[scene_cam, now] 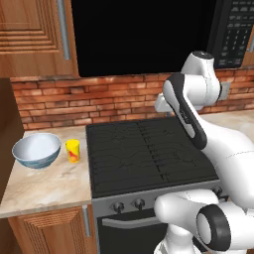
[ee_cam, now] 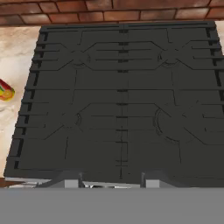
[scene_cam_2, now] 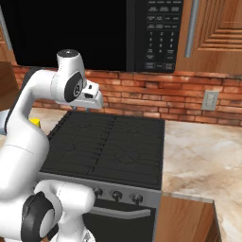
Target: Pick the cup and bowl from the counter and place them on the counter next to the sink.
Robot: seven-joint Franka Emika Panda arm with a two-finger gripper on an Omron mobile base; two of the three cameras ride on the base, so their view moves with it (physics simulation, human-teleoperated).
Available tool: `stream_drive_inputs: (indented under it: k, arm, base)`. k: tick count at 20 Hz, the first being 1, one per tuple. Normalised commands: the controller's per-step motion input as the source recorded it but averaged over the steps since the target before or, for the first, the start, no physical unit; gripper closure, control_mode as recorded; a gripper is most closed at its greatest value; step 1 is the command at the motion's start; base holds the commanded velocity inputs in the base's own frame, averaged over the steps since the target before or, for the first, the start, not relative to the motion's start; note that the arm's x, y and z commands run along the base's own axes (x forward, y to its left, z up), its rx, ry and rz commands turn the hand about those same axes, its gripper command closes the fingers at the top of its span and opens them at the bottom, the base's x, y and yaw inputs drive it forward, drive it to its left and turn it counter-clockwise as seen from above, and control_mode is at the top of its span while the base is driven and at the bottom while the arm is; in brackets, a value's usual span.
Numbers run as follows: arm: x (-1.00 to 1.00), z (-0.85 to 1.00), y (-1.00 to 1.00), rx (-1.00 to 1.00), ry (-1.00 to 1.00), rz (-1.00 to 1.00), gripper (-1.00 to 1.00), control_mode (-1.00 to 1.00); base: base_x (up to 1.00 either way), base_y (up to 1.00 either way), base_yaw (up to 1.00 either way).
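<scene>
One small yellow cylindrical cup [scene_cam: 73,150] with a red-orange mark stands on the beige marbled stone counter [scene_cam: 49,186], left of the stove. Just beside it, further left and not touching, sits one wide round bowl [scene_cam: 36,149], white inside and pale blue-grey outside. The hand view catches the cup's edge [ee_cam: 5,92] at its left border. One black stove top [scene_cam: 149,151] carries four burner grates. At least five knobs [scene_cam_2: 117,196] line its front panel. One white arm's gripper [scene_cam_2: 92,100] hangs above the stove, well apart from both; whether its jaws are wide or narrow I cannot tell.
</scene>
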Motion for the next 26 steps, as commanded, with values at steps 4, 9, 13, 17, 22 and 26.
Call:
stream_drive_inputs:
  k: [4,9,13,17,22,26]
  arm:
    - [0.05,-0.03,0.00,0.00,0.00,-0.02,-1.00,-1.00]
    - [0.03,0.00,0.00,0.00,0.00,-0.02,-1.00,-1.00]
    - [-0.03,-0.10,0.05,0.00,0.01,0.00,-1.00,-1.00]
    - [-0.03,-0.27,0.26,0.00,0.00,0.00,-1.00,-1.00]
    - [0.00,-0.32,0.67,0.00,0.00,-0.04,-1.00,-1.00]
    - [0.01,-0.24,0.93,0.00,0.00,-0.13,-1.00,-1.00]
  base:
    - [0.00,0.00,0.00]
    - [0.00,0.00,0.00]
    - [0.00,0.00,0.00]
    - [0.00,0.00,0.00]
    - [0.00,0.00,0.00]
    - [0.00,0.00,0.00]
